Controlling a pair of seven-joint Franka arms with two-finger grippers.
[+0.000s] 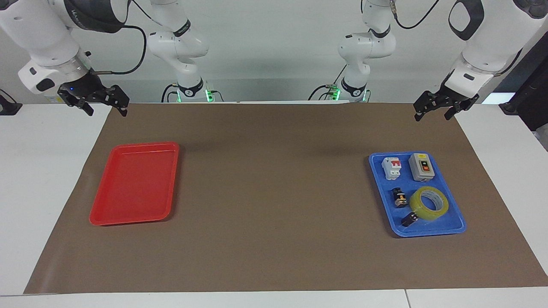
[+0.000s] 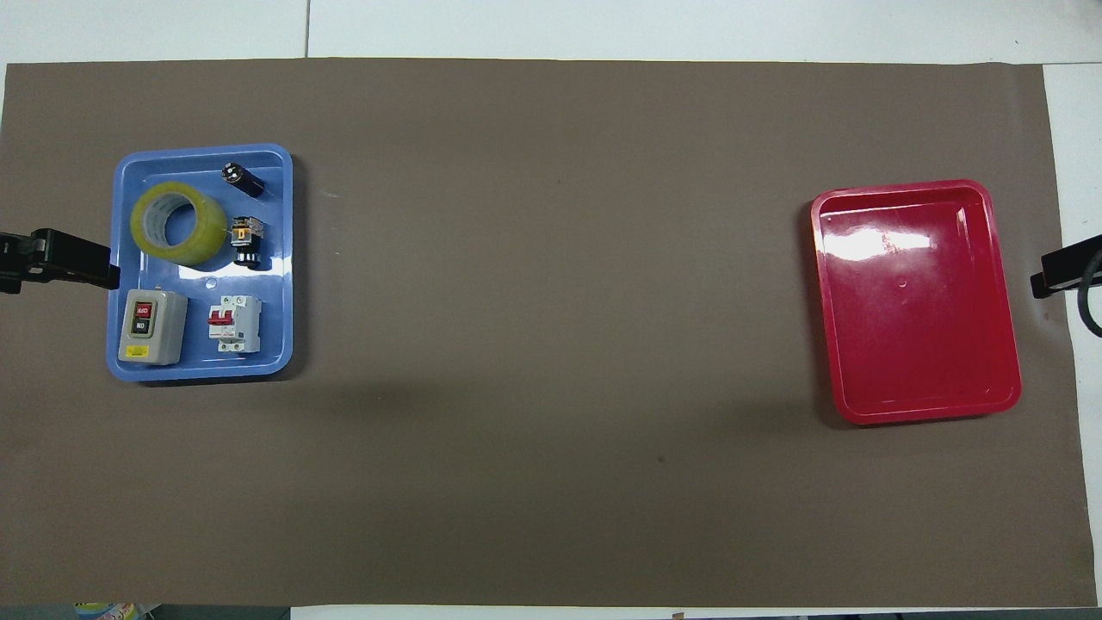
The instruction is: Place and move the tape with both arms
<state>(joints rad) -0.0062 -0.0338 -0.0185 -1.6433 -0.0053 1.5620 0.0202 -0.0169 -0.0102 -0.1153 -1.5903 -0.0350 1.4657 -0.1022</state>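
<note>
The yellow tape roll [image 1: 429, 202] lies flat in the blue tray [image 1: 428, 233] at the left arm's end of the table, farther from the robots than the grey switch box. It also shows in the overhead view [image 2: 178, 223]. My left gripper [image 1: 433, 114] is open and empty, raised over the mat's edge, apart from the tray [image 2: 288, 258]. Only its tip [image 2: 60, 258] shows from overhead. My right gripper [image 1: 106, 111] is open and empty, raised over the mat's edge at the right arm's end; its tip [image 2: 1063, 274] shows beside the red tray.
An empty red tray [image 1: 132, 184] [image 2: 917, 301] lies at the right arm's end. The blue tray also holds a grey switch box [image 1: 421, 167], a white circuit breaker [image 1: 391, 167] and two small black components [image 1: 399, 196] [image 1: 409, 219]. A brown mat [image 1: 274, 192] covers the table.
</note>
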